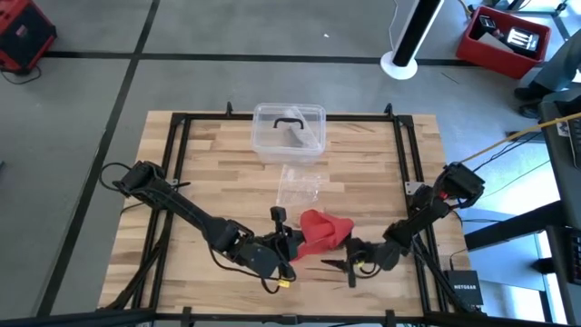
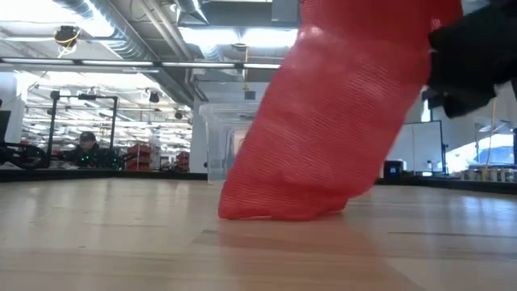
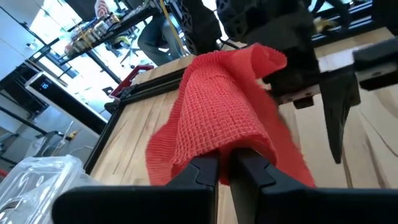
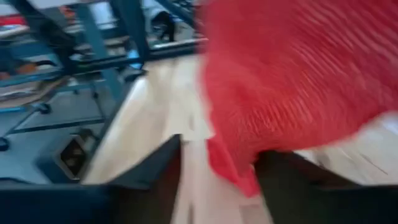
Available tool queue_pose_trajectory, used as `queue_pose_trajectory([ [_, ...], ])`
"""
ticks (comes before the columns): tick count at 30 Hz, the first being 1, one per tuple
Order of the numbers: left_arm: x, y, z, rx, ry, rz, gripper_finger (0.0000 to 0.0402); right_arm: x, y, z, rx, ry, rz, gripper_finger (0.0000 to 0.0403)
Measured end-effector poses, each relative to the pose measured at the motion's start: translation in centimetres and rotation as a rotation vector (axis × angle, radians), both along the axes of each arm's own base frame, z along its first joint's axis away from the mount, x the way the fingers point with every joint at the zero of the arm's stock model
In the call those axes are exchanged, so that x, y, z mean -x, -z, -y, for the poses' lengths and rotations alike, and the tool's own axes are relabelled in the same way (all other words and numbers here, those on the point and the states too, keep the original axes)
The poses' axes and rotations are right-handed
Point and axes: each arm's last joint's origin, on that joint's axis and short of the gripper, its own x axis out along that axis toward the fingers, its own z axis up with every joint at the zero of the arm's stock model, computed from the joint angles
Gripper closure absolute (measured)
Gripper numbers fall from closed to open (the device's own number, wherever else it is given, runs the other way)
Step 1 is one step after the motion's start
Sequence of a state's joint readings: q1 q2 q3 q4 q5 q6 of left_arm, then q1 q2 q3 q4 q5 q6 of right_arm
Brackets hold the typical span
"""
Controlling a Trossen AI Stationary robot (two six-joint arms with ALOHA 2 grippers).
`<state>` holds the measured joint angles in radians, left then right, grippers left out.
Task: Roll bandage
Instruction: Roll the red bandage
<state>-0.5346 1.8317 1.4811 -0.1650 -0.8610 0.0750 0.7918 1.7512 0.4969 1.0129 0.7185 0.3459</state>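
The bandage, red mesh fabric, sits bunched near the table's front edge, between my two grippers; my left gripper is clenched on its near end; my right gripper has fabric between its parted fingers, grip uncertain; a clear box stands at the far edge.

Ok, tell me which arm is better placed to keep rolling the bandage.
Probably the left. Its end effector is shut on the bandage, fabric already wrapped around its fingers. The right end effector only straddles a loose edge, jaws apart.
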Motion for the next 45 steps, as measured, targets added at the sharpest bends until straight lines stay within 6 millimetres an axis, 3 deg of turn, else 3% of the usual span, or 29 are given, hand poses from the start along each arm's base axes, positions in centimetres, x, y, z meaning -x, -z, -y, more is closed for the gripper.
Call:
queue_pose_trajectory([
  [3,0.0,0.0,0.0,-0.002,-0.003,-0.001,0.0389,0.3,-0.8,-0.5,0.001,-0.058,0.038,0.0345],
  [5,0.0,0.0,0.0,0.005,-0.005,0.003,0.0389,0.5,-1.3,-1.1,0.02,-0.098,0.059,0.0387],
  [11,0.2,0.2,0.1,0.0,-0.004,-0.014,0.0389,1.5,-5.6,-3.4,0.058,-0.146,0.185,0.0395],
  [17,0.8,0.8,0.7,0.009,0.042,-0.078,0.0389,3.2,-13.7,-4.7,0.198,-0.149,0.292,0.0395],
  [21,0.7,2.3,1.5,0.05,0.106,-0.119,0.0389,3.0,-19.4,-3.2,0.317,-0.072,0.263,0.0397],
  [26,0.2,5.4,2.7,0.068,0.126,-0.185,0.0389,2.4,-26.5,0.4,0.435,0.013,0.215,0.0398],
  [30,0.1,6.9,3.9,0.142,0.162,-0.203,0.0389,2.2,-30.5,3.5,0.506,0.112,0.172,0.0398],
  [34,-0.1,7.4,5.6,0.245,0.293,-0.18,0.0389,1.7,-31.5,6.4,0.571,0.204,0.103,0.04],
  [39,0.1,7.3,7.6,0.323,0.464,-0.147,0.0389,0.6,-30.5,10.2,0.622,0.343,-0.043,0.0401],
  [45,0.7,7.4,8.6,0.347,0.486,-0.147,0.0389,-0.7,-28.9,13.7,0.584,0.396,-0.201,0.04],
])
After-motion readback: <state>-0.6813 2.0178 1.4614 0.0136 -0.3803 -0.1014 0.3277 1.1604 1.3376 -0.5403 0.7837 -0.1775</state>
